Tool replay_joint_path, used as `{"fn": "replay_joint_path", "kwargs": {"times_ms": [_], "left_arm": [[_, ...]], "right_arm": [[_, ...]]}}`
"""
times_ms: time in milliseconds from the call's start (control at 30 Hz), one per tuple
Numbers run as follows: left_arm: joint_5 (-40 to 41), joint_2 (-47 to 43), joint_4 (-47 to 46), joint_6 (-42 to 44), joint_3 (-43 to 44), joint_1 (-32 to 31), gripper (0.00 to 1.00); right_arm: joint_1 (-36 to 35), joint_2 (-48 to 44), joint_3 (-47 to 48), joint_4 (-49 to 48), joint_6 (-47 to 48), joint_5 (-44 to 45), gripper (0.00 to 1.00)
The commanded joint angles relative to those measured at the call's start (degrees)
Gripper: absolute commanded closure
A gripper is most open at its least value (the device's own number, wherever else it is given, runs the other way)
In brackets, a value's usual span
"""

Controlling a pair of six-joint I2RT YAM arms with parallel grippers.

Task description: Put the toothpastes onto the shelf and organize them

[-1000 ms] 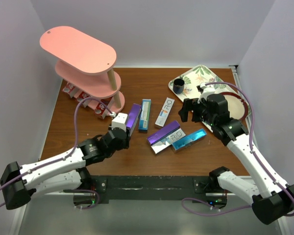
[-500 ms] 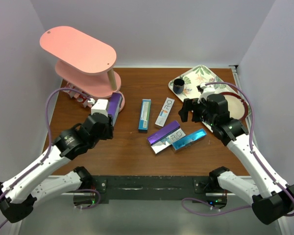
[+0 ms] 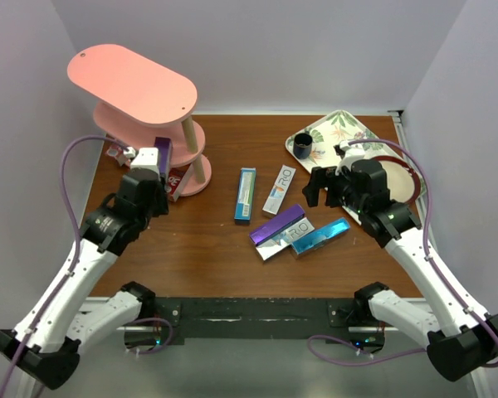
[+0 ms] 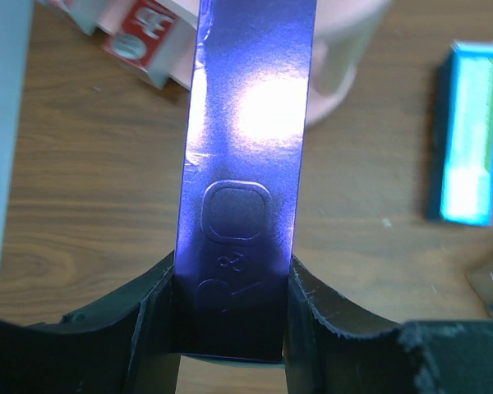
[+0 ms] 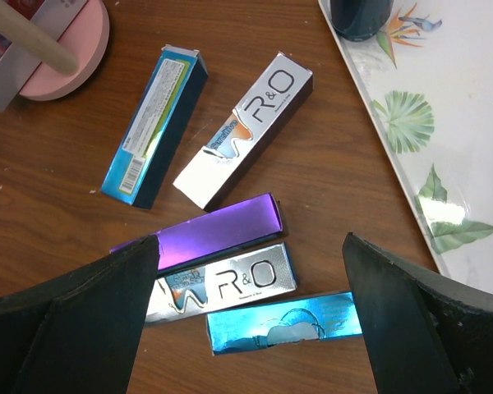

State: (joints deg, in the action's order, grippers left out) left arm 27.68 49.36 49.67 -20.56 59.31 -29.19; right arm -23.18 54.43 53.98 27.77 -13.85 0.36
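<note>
Swung left since a second ago: my left pincer (image 3: 153, 166) carried the purple carton (image 4: 248, 123) from mid-bench over to the pink shelf (image 3: 129, 79). It clamps the carton's near end, so the long free end can slide onto the middle tier, above the red cartons (image 3: 179, 177). Right pincer (image 3: 319, 186) hasn't budged: jaws spread wide, empty, parked above the five loose cartons (image 5: 222, 230) on the bench (image 3: 216, 265), probably staged for the next pick. Hard to see: upper boards cover the lower tiers from above, so red count unclear. Purple carton's far tip is cut off in wrist view; can't tell if it touches the shelf.
</note>
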Motion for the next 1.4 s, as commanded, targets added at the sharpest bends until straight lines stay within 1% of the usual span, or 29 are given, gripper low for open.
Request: {"fn": "replay_joint_path", "kwargs": {"times_ms": [0, 33, 67, 100, 167, 200, 233, 267, 300, 333, 367, 400, 433, 467, 500, 533, 567, 667, 767, 800, 933, 1000, 1100, 1133, 1200, 1233, 1300, 1333, 1367], "left_arm": [[-10.3, 2.1, -13.9, 12.8, 1.0, 13.0, 0.77], [-13.2, 2.8, -14.7, 15.6, 1.3, 19.0, 0.77], [-19.1, 3.6, -15.5, 16.7, 1.7, 22.0, 0.77], [-20.5, 5.0, -17.2, 17.4, 2.1, 24.3, 0.77], [-21.5, 6.8, -20.3, 19.1, 2.8, 25.8, 0.76], [-22.1, 9.5, -21.0, 19.6, 3.4, 26.9, 0.76], [-23.4, 11.0, -21.4, 20.0, 4.1, 29.2, 0.76], [-26.5, 12.4, -22.7, 20.3, 5.7, 31.4, 0.76], [-27.4, 14.5, -24.4, 20.3, 6.0, 33.9, 0.76], [-29.6, 15.1, -27.0, 20.3, 5.6, 35.1, 0.76], [-32.6, 15.2, -33.6, 20.1, 3.6, 36.4, 0.76], [-34.6, 15.9, -36.6, 20.0, 2.7, 37.8, 0.76], [-36.5, 16.6, -39.0, 19.2, 2.1, 40.7, 0.76], [-40.7, 17.5, -41.6, 19.0, 2.6, 42.2, 0.76], [-42.2, 19.9, -41.9, 18.8, 3.4, 44.5, 0.75], [-43.9, 20.9, -42.3, 19.4, 4.3, 45.1, 0.75], [-44.0, 21.9, -43.0, 20.3, 5.7, 45.4, 0.74], [-45.3, 25.2, -43.8, 26.5, 8.6, 45.5, 0.73], [-46.7, 29.7, -40.4, 30.4, 13.5, 45.9, 0.72], [-46.8, 30.5, -40.4, 31.8, 14.0, 45.9, 0.72], [-43.0, 33.5, -41.1, 36.8, 15.9, 46.2, 0.71], [-43.0, 35.5, -41.2, 38.4, 17.5, 46.2, 0.70], [-44.1, 37.4, -42.6, 39.8, 18.6, 46.5, 0.67], [-45.3, 37.6, -44.7, 40.6, 17.6, 46.6, 0.65], [-46.7, 38.3, -45.8, 42.8, 17.2, 47.5, 0.63], [-49.3, 39.3, -45.9, 42.9, 17.6, 48.0, 0.62], [-54.0, 40.4, -46.1, 41.9, 17.7, 51.0, 0.61], [-60.0, 41.0, -47.7, 41.2, 17.0, 52.1, 0.60], [-62.6, 41.8, -48.8, 40.5, 16.5, 54.2, 0.59]], "right_arm": [[0.2, -1.1, -0.1, -1.6, 0.7, -1.9, 0.01], [0.2, -0.9, 0.1, -1.4, 0.7, -2.1, 0.01], [0.3, -0.7, 0.2, -1.3, 0.7, -2.6, 0.01], [0.2, -0.7, 0.3, -1.5, 0.7, -2.8, 0.02], [0.2, -0.7, 0.1, -1.8, 0.6, -3.3, 0.02], [0.2, -0.7, 0.0, -2.1, 0.5, -3.8, 0.01], [0.2, -0.7, 0.2, -2.1, 0.4, -4.1, 0.01], [0.2, -0.7, 0.2, -2.1, 0.5, -4.6, 0.01], [0.2, -0.8, 0.2, -2.0, 0.2, -5.6, 0.01], [0.2, -1.0, 0.2, -2.2, 0.2, -6.2, 0.01], [0.2, -1.1, 0.0, -2.4, 0.0, -6.4, 0.01], [0.2, -1.2, 0.0, -2.8, -0.1, -6.8, 0.01], [0.2, -1.4, 0.0, -3.0, -0.1, -7.4, 0.02], [0.2, -1.5, -0.1, -3.2, -0.3, -7.7, 0.01], [0.2, -1.7, -0.2, -3.4, -0.4, -7.7, 0.01], [0.2, -2.0, -0.4, -3.6, -0.5, -7.9, 0.01], [0.2, -2.4, -0.5, -3.8, -0.5, -8.1, 0.01], [0.2, -3.4, -0.8, -3.7, -0.8, -9.0, 0.02], [0.3, -4.2, -0.7, -3.7, -0.9, -9.9, 0.01], [0.3, -4.4, -0.5, -3.3, -0.8, -9.7, 0.02], [0.3, -4.8, -0.5, -3.2, -0.8, -9.9, 0.02], [0.2, -4.5, -0.5, -3.2, -0.8, -10.0, 0.02], [0.2, -3.9, -0.5, -3.2, -0.9, -9.9, 0.01], [0.2, -3.8, -0.6, -3.2, -0.8, -9.9, 0.01], [0.3, -3.9, -0.6, -3.2, -0.8, -9.3, 0.01], [0.2, -4.1, -0.6, -3.2, -0.7, -9.1, 0.02], [0.2, -4.2, -0.7, -2.8, -0.7, -8.7, 0.01], [0.2, -4.4, -0.7, -2.7, -0.7, -8.5, 0.01], [0.2, -4.3, -0.8, -2.7, -0.6, -8.4, 0.02]]}}
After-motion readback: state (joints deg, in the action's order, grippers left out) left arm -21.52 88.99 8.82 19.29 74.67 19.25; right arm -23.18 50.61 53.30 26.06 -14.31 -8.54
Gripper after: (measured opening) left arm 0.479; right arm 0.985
